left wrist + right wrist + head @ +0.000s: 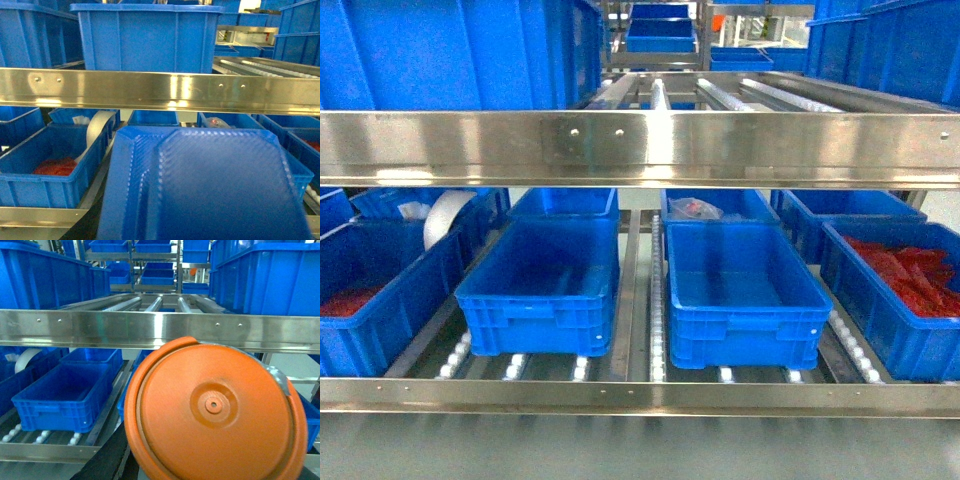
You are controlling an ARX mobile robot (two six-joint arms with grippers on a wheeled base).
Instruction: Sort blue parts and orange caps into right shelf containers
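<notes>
An orange cap (215, 410) fills the right wrist view and a blue part (210, 185) the left, each presumably gripped, though neither arm's fingers show; both grippers are part open. Two empty crates (545, 285) (745, 295) sit side by side on the lower shelf (640, 395); carry each piece under the steel rail (640, 145), centre it over a crate, then release low.

The head camera faces the shelf straight on, slanting slightly down at the bright-blue ribbed plastic crates (743, 283) behind the horizontal polished steel rail (640, 148). Both wrist cameras look forward from lower and nearer, each half blocked by a close object. All three views share that rail (160, 91) (160, 329) and the crates behind.
</notes>
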